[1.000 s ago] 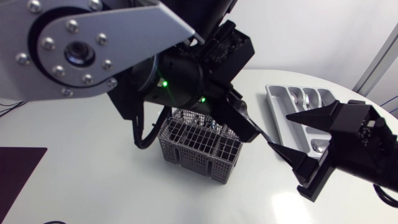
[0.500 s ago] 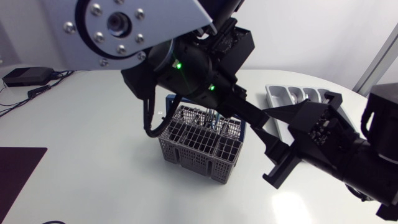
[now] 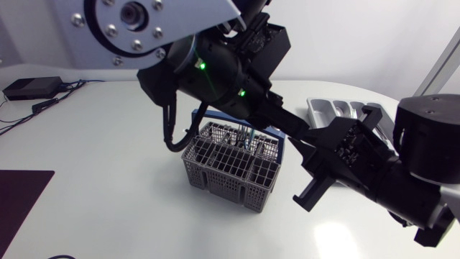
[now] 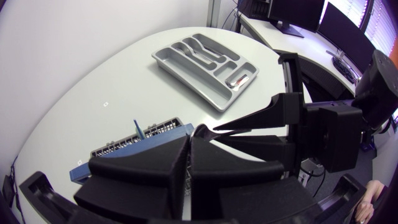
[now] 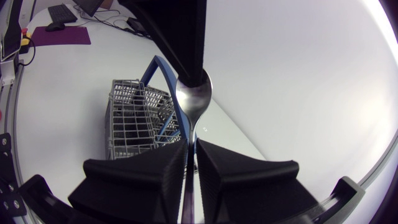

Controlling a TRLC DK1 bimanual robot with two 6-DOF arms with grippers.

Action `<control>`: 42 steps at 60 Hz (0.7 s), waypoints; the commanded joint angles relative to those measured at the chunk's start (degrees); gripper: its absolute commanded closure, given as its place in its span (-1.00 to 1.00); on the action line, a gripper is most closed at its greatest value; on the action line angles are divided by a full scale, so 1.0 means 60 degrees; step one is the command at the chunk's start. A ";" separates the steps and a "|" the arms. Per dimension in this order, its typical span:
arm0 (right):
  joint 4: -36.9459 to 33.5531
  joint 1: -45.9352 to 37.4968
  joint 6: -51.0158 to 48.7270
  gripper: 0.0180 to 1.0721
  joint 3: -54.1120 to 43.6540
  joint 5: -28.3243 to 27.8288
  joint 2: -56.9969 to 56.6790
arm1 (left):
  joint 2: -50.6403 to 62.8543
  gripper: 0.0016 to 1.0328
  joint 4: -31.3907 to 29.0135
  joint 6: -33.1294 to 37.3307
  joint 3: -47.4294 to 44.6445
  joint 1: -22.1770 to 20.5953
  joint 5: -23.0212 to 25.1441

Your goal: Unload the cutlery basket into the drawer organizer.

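Note:
My left gripper (image 3: 295, 131) hangs above the grey wire cutlery basket (image 3: 230, 167), shut on the bowl of a metal spoon (image 5: 194, 94). In the right wrist view the spoon's handle runs down between the fingers of my right gripper (image 5: 191, 144), which is shut on it. The two grippers meet tip to tip (image 4: 198, 132) over the table, just right of the basket. The basket (image 5: 134, 118) has a blue handle and holds more cutlery. The grey drawer organizer (image 4: 163, 57) lies beyond, at the back right (image 3: 327, 111), with a few spoons in its compartments.
A dark mat (image 3: 21, 194) lies at the table's front left. A small black box (image 3: 29, 88) with cables sits at the far left edge. White tabletop stretches between the basket and the organizer.
My right gripper has moved left to the left gripper's tips and shut on the spoon's handle. The left arm has shifted slightly, still shut.

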 commanded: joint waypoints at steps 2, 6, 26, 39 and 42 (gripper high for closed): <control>0.0111 -0.0004 -0.0163 0.82 -0.0252 0.0120 0.0071 | 0.0229 0.90 -0.0098 -0.0285 0.0263 0.0106 0.0082; 0.0111 -0.0004 -0.0178 0.84 -0.0267 0.0120 0.0086 | 0.0229 0.90 -0.0098 -0.0300 0.0248 0.0106 0.0082; -0.0255 -0.0004 -0.0192 0.89 -0.0296 -0.0070 -0.0075 | 0.0229 0.04 -0.0185 -0.0417 0.0336 0.0208 0.0170; -0.0826 -0.0429 -0.0324 0.89 -0.0516 -0.0671 -0.0705 | -0.0020 -0.39 -0.0185 -0.0446 0.0483 0.0545 0.0185; -0.1046 -0.0766 -0.0383 0.89 -0.0545 -0.1037 -0.0939 | -0.0167 -0.45 -0.0185 -0.0432 0.0497 0.0677 0.0185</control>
